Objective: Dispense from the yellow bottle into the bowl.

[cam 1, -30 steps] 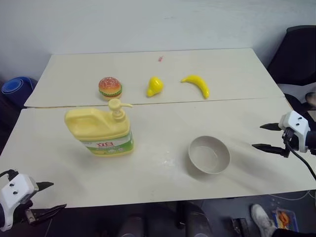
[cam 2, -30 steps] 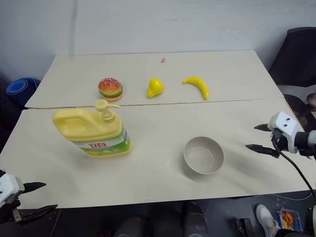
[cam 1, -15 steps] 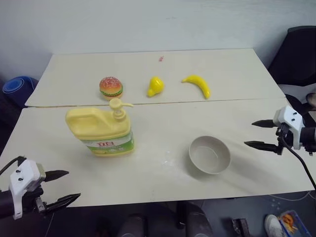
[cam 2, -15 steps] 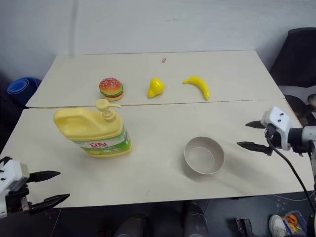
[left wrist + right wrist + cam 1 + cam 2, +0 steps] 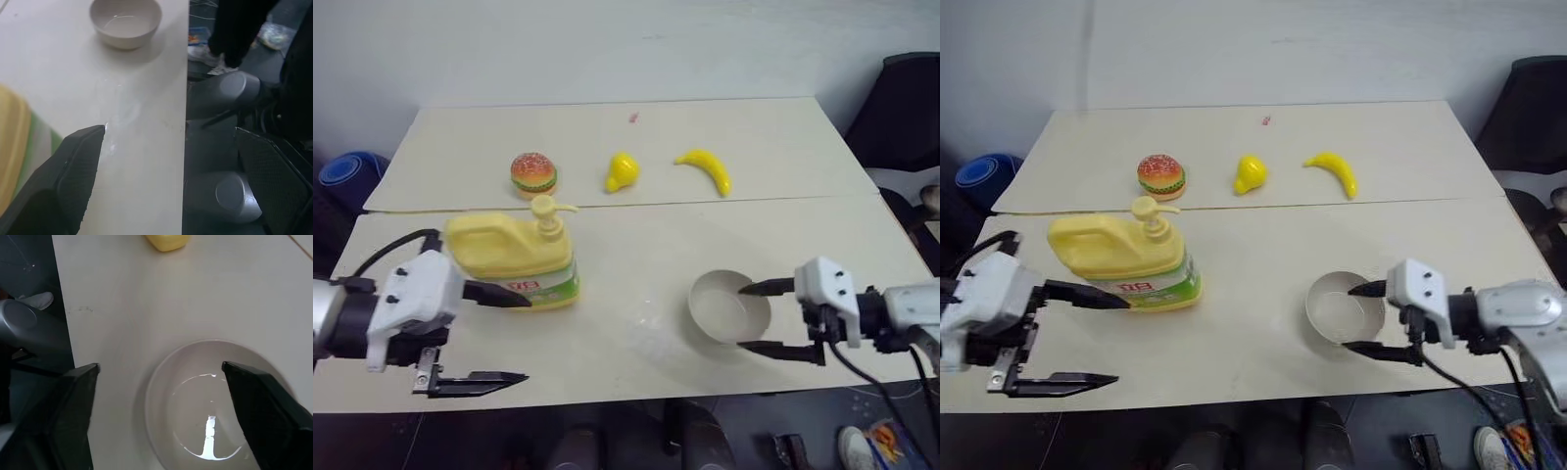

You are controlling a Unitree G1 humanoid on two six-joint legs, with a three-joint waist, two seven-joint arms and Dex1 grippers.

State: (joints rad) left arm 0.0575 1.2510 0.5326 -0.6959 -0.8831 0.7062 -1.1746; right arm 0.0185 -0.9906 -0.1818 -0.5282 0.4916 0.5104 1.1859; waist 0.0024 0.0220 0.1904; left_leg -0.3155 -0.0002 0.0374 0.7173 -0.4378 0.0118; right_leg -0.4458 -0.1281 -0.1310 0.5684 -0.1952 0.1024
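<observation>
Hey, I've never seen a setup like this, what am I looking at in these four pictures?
It's a two-armed robot at a table. Two pictures come from cameras in its head, two from cameras on its wrists. On the table stand a yellow bottle with a pump, a bowl, and a toy burger, pear and banana. The left gripper is open beside the bottle; the right gripper has its fingers open above the edge of the bowl. Nothing is held.

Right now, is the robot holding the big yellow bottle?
No, the yellow bottle stands alone on the table, with the open fingers of the left gripper just beside it, not closed around it.
</observation>
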